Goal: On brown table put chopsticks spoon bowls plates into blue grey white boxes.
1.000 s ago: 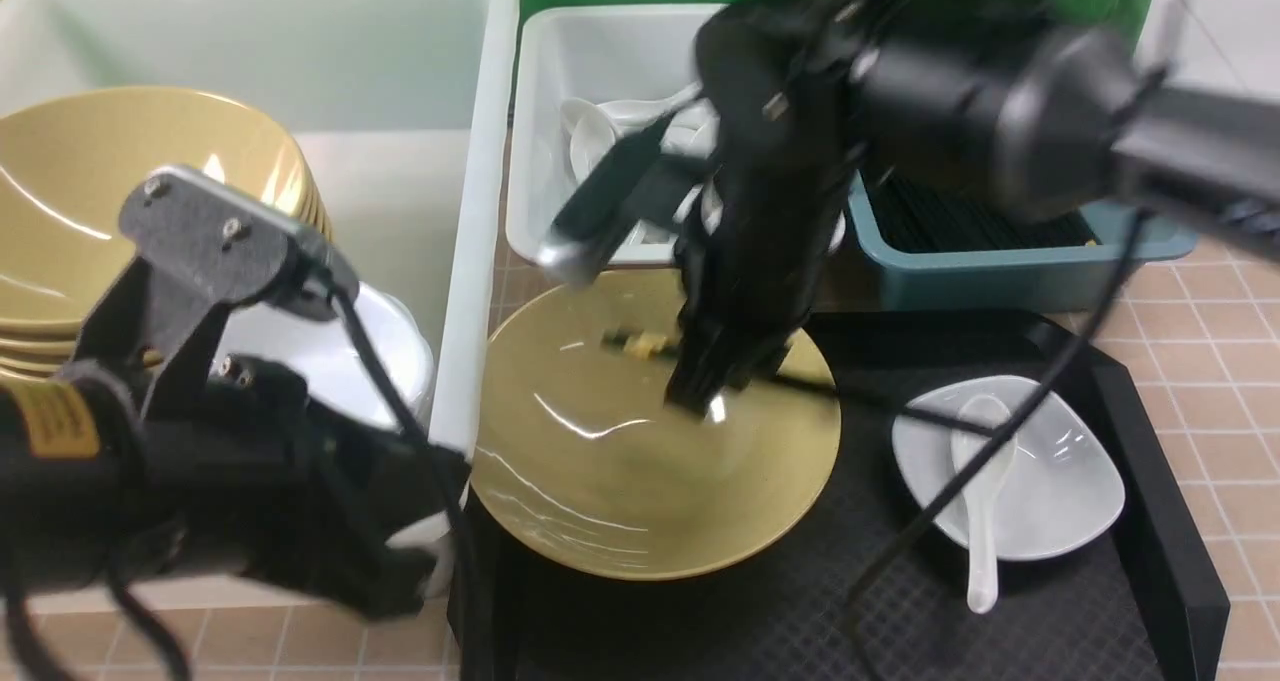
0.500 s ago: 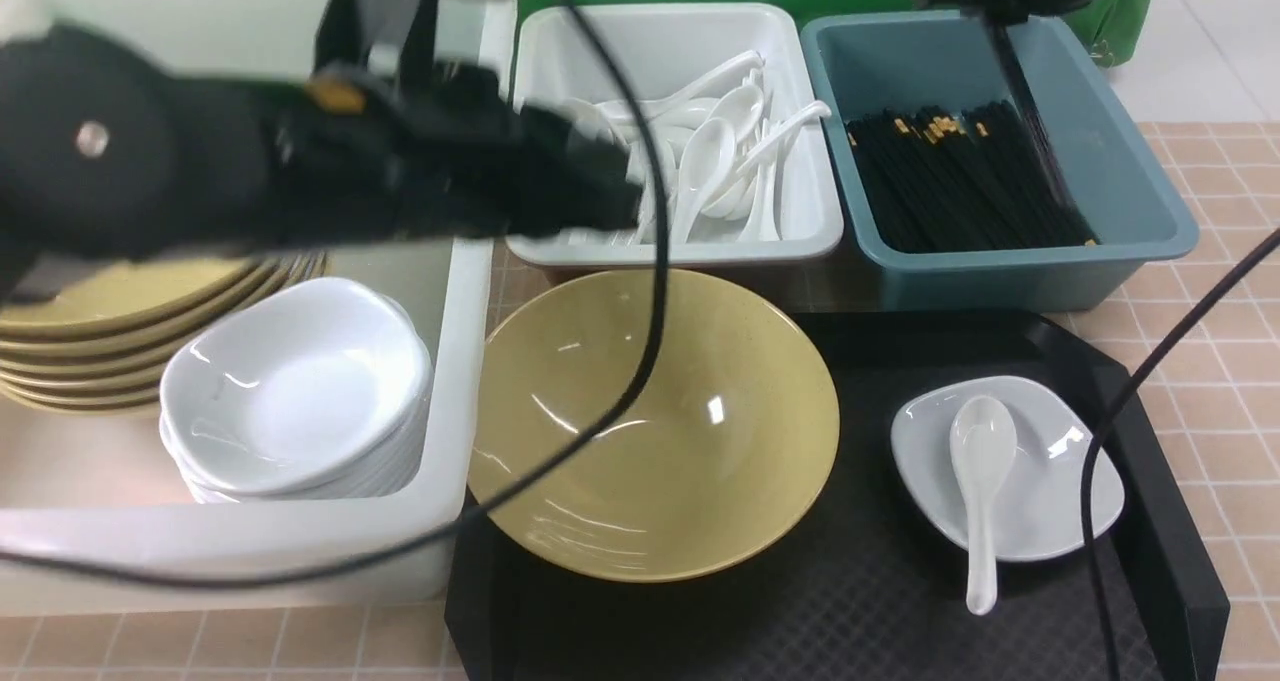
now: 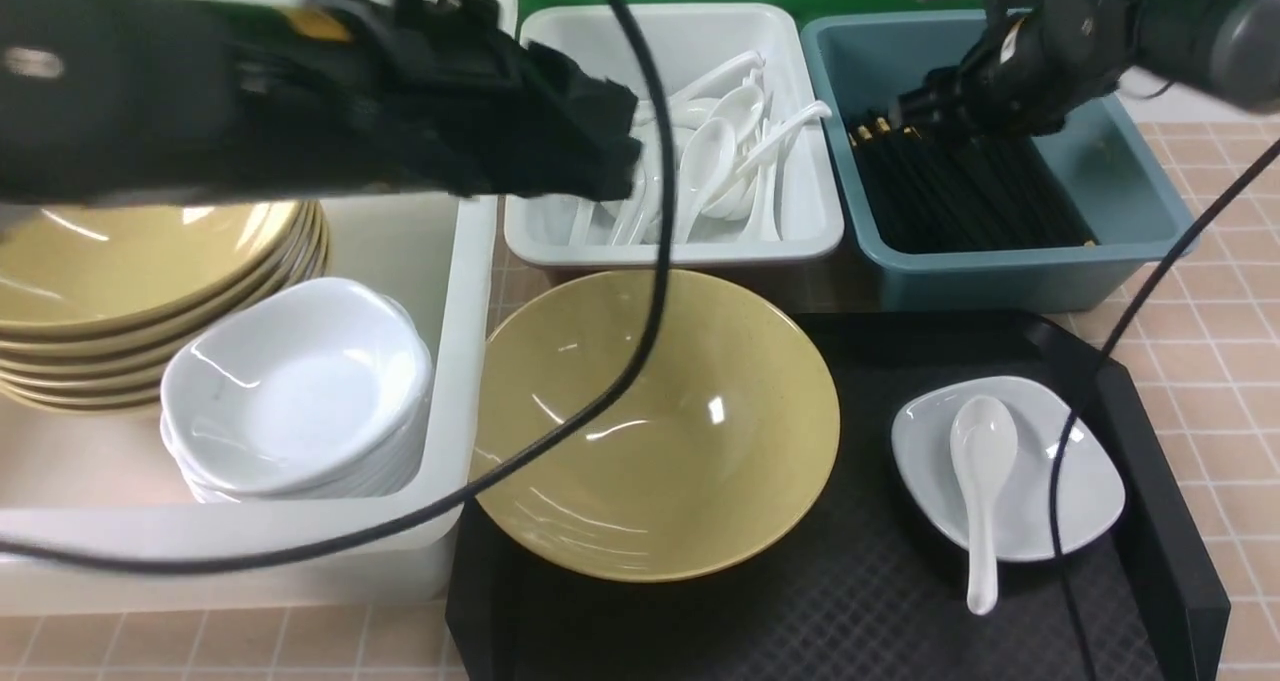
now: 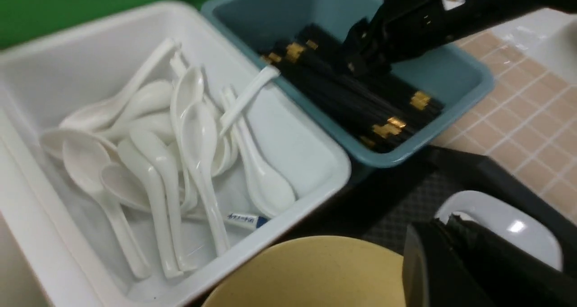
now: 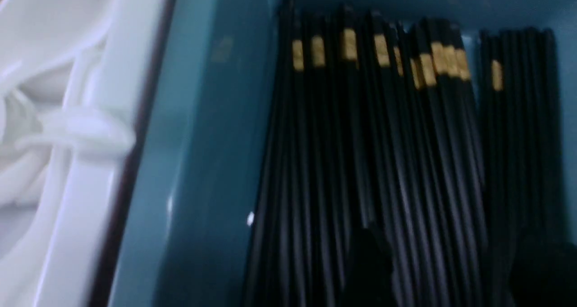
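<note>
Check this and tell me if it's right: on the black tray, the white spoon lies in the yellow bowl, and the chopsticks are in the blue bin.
Not quite. The spoon lies in the small white plate on the black tray, not in the yellow bowl. The front view shows it. The chopsticks are in the blue bin, as you said.

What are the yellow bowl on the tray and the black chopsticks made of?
Wide mustard-yellow bowl: glossy, sharp highlights, faint speckle; likely melamine or glazed ceramic. Thin black chopsticks with gold bands: smooth, slightly shiny; probably plastic or lacquered wood.
</note>
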Available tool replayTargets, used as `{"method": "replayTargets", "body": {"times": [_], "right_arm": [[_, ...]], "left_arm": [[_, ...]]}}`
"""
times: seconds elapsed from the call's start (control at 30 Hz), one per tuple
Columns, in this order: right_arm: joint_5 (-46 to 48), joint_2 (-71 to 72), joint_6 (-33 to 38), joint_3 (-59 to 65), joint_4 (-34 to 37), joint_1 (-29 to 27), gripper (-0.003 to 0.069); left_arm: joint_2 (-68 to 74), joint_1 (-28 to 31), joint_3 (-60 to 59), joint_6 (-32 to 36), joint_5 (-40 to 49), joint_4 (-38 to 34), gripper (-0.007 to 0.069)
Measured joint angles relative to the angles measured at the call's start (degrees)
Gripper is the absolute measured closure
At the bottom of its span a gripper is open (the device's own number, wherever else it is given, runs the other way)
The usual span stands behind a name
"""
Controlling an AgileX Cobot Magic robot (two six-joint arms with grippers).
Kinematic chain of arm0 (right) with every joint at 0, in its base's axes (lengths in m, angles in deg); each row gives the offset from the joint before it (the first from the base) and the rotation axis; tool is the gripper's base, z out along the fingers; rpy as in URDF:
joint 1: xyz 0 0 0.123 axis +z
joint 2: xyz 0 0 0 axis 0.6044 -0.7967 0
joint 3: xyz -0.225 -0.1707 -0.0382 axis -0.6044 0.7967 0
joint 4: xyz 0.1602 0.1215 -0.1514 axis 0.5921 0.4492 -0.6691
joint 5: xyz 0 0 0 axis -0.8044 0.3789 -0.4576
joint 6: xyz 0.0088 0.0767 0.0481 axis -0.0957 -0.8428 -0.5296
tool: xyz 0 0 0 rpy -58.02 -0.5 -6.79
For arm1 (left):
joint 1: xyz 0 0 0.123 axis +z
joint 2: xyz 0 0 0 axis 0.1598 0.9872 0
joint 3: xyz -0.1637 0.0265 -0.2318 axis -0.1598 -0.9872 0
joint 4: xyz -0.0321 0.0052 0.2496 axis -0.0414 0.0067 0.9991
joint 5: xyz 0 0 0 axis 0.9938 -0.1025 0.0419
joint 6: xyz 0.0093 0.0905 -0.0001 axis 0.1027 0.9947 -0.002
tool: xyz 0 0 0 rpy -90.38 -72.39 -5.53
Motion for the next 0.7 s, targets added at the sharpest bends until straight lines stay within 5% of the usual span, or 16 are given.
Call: {"method": "replayTargets", "body": {"times": [0.27, 0.47, 0.7], "right_arm": [[21.91, 16.07, 12.95, 3.31, 8.72, 0.48, 0.0167], [23.56, 25.95, 14.75, 20.56, 16.58, 1.29, 0.0167], [14.77, 28.3, 8.23, 37.45, 16.77, 5.31, 0.0167]], "left_arm": [[-16.25, -0.01, -6.56, -0.58, 16.23, 4.6, 0.0623], [-30.29, -0.01, -22.12, 0.25, 10.6, 4.98, 0.0623], [-37.02, -0.01, -34.29, 0.45, 1.12, 3.59, 0.0623]]}}
